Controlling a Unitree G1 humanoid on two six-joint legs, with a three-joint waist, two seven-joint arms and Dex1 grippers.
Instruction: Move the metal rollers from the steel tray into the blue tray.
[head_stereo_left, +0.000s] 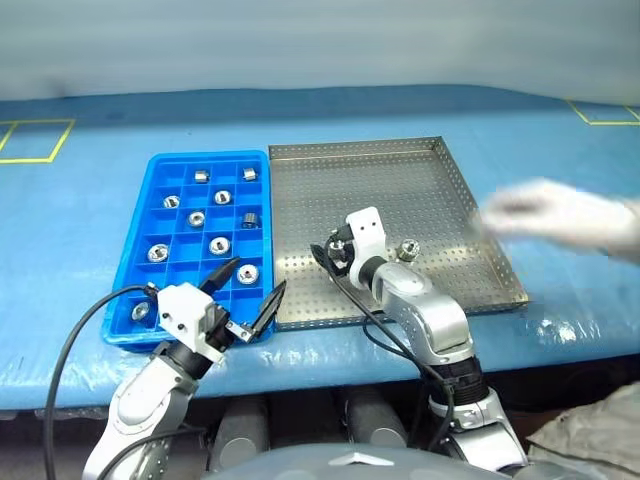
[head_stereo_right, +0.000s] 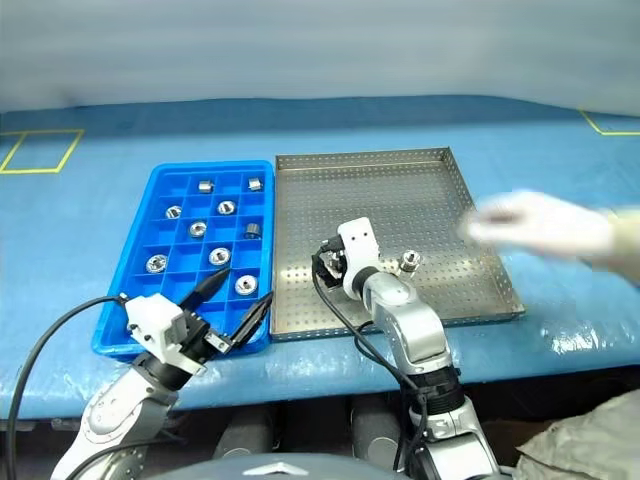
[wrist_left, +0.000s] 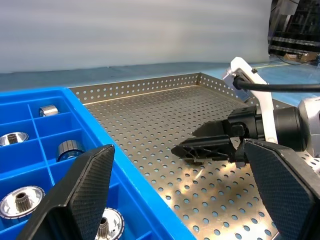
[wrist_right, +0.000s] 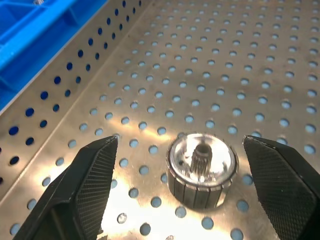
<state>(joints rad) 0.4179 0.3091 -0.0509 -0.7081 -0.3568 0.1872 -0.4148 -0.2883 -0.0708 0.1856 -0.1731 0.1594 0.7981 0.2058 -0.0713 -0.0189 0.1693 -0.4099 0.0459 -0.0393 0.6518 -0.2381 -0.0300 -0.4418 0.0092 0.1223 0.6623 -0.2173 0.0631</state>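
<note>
L gripper (head_stereo_left: 250, 285) is nearest, at the front edge of the worktop (head_stereo_left: 70, 230), w/ its black fingers (head_stereo_left: 272, 305) spread wide open & holding nothing. It sits by the front right corner of the blue tray (head_stereo_left: 140, 260), and points across toward the steel tray (head_stereo_left: 440, 200).

Blue tray is on the left, touching the steel tray side by side. It has approx 10 metal rollers (head_stereo_left: 218, 244) in its little boxes, one per box, some boxes w/o any.

R gripper (wrist_right: 185, 165) is low over the front left part of the steel tray. Its fingers (wrist_right: 90, 175) are open too, one on each side of a shiny roller (wrist_right: 201, 167) that stands on end on the holey metal. Can't see them touching it; there's a gap on both sides.

One more roller (head_stereo_left: 408, 249) sits on the steel tray just to the right of the R arm.

Far right, a person's hand in a white glove (head_stereo_left: 555, 215), blurry, is over the tray's right rim
</note>
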